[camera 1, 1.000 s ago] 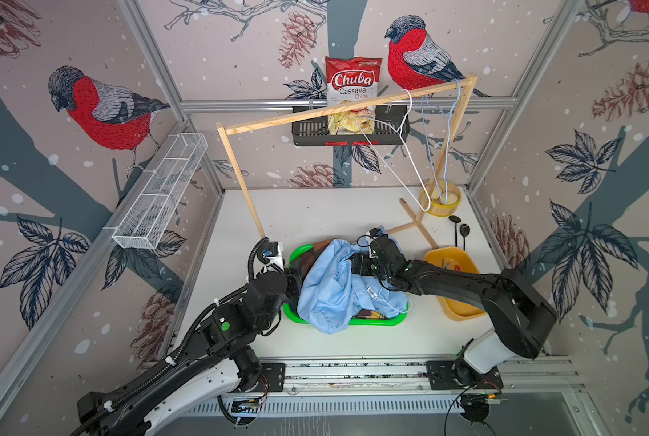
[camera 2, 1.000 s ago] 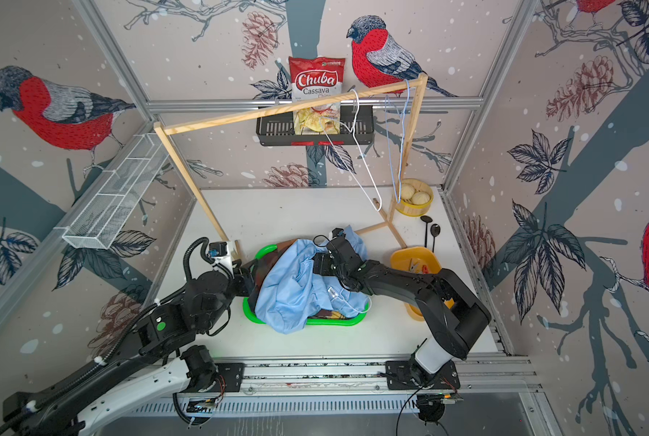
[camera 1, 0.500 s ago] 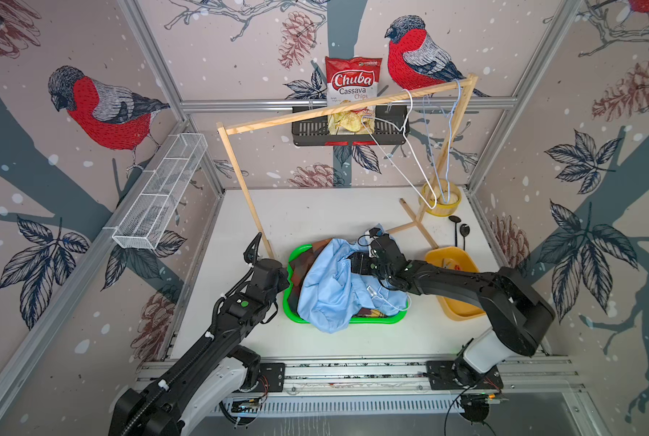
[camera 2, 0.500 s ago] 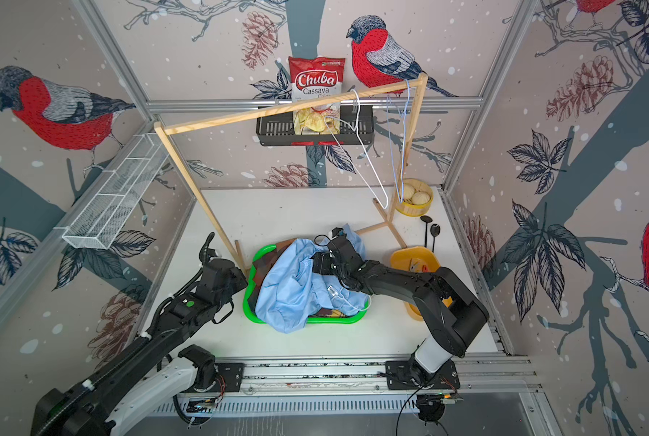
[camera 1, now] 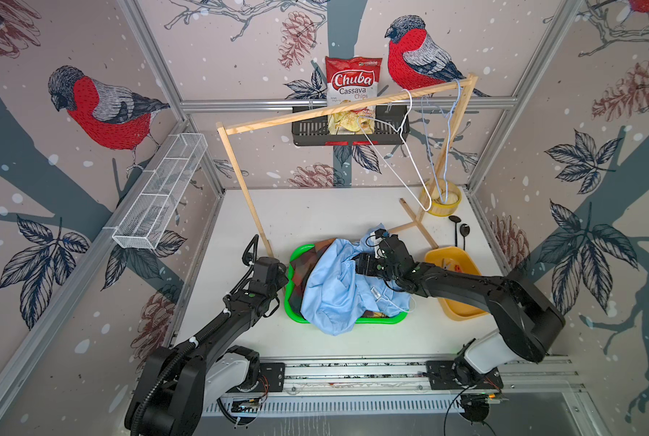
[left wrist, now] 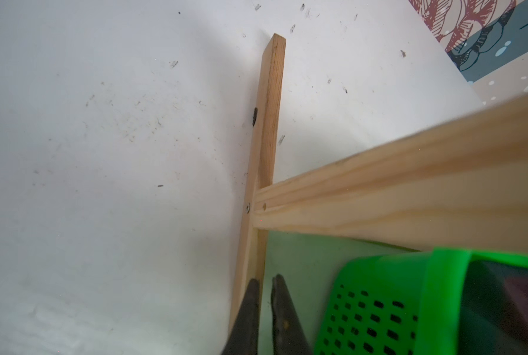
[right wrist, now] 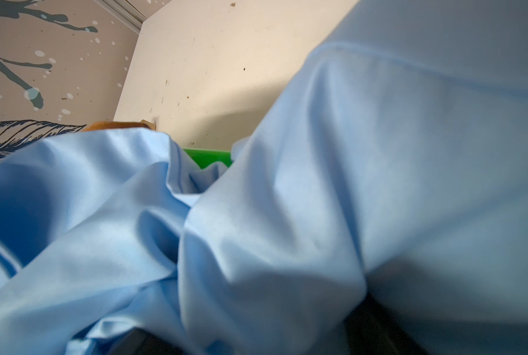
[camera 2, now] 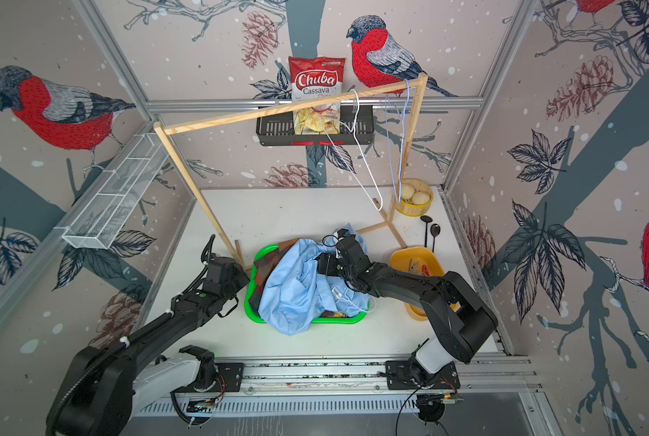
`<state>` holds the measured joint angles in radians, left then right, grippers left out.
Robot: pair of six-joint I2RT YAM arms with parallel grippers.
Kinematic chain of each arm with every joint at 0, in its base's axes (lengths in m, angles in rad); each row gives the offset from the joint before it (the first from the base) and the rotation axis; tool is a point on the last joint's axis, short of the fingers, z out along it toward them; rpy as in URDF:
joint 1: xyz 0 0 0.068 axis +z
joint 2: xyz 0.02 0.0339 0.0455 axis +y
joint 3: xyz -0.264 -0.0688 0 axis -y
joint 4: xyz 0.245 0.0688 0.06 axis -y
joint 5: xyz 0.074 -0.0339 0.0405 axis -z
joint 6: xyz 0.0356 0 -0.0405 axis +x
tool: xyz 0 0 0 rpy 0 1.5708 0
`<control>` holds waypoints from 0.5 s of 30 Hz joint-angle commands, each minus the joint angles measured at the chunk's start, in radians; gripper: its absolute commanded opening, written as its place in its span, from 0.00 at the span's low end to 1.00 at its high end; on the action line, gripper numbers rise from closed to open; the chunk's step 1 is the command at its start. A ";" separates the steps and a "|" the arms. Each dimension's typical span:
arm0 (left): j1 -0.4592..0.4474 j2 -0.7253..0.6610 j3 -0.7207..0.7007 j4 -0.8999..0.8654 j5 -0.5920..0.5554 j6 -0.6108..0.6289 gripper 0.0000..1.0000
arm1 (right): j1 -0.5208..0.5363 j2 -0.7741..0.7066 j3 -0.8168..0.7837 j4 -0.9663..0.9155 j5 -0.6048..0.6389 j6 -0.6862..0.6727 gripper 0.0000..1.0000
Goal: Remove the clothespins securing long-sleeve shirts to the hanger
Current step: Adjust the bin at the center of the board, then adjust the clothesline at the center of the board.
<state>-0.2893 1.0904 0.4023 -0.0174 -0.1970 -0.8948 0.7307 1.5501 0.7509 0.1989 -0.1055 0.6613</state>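
**Shirts heaped in the basket, pins in the tray**

In both top views the light blue shirt [camera 1: 338, 298] lies heaped over a dark plaid shirt [camera 1: 299, 268] in the green basket [camera 1: 295, 315], which sits mid-desk [camera 1: 315, 211] toward the front edge. The right pincer [camera 1: 364, 264] sits on the blue cloth. The clothespins [camera 2: 415, 266], one of them red, lie in the yellow tray [camera 2: 400, 264] near the desk's right edge.

From the left wrist, the left pincer [left wrist: 265, 281] is all but closed, a sliver between its tips and nothing in it. It is beside the wooden rack's foot [left wrist: 265, 123] and the basket.

From the right wrist, blue cloth fills nearly everything. The fingers [right wrist: 379, 329] stand far apart with cloth bunched between them; whether they press it I cannot tell.
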 commanded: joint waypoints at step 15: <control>0.007 0.206 0.003 0.165 0.040 -0.063 0.11 | -0.047 -0.049 -0.053 -0.208 -0.011 0.016 0.79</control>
<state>-0.2840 1.2793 0.4023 0.1677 -0.1272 -0.9512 0.6876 1.5021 0.7151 0.1814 -0.1364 0.6609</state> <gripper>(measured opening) 0.109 0.785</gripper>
